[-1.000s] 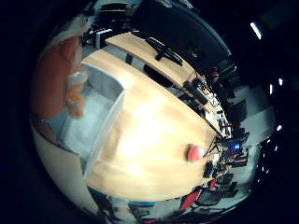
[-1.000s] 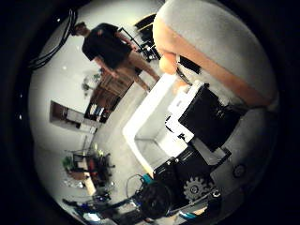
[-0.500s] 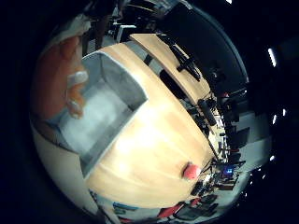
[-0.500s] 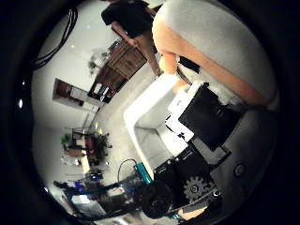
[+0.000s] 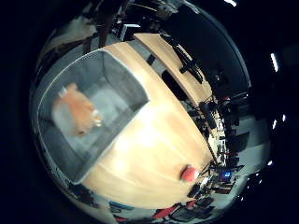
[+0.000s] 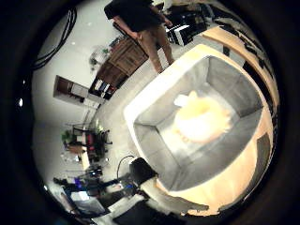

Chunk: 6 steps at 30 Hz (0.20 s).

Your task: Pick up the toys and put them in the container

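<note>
Toys: one orange toy (image 5: 77, 112) inside grey container (image 5: 124, 74); one red toy (image 5: 188, 173) left on table (image 5: 154, 144); robot hand unseen, its state cannot be told.

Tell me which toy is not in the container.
The small red toy, alone on the wooden table. The orange plush toy is within the grey container.

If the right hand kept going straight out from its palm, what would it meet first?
Most likely the orange plush toy, seen inside the grey container directly under the palm, and then the container's floor. How far off they lie is unclear.
</note>
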### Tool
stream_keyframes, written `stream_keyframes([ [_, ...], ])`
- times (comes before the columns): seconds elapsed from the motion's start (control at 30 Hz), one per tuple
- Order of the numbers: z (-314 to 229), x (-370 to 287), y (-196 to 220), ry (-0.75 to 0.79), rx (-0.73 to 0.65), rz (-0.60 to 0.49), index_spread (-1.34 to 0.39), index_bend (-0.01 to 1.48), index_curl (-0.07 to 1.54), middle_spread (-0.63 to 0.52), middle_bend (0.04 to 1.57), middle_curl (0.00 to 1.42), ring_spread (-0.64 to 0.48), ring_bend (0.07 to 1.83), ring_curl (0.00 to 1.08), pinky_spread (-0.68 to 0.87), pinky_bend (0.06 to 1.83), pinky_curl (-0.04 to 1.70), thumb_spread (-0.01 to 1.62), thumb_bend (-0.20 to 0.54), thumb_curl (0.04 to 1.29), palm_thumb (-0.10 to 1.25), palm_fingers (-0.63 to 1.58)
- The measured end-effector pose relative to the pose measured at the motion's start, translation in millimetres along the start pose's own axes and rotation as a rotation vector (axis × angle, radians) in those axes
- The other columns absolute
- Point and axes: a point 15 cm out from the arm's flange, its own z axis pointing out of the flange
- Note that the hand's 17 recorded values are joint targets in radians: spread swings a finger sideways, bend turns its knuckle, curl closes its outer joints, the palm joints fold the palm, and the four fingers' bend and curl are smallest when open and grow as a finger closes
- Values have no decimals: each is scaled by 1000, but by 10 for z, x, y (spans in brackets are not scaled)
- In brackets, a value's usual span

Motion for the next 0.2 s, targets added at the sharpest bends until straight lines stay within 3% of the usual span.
stream_keyframes([
  [0.2,36,3,18,-34,-6,12,-489,162,474,-228,380,489,-153,725,277,196,979,358,713,-45,281,63,77],
])
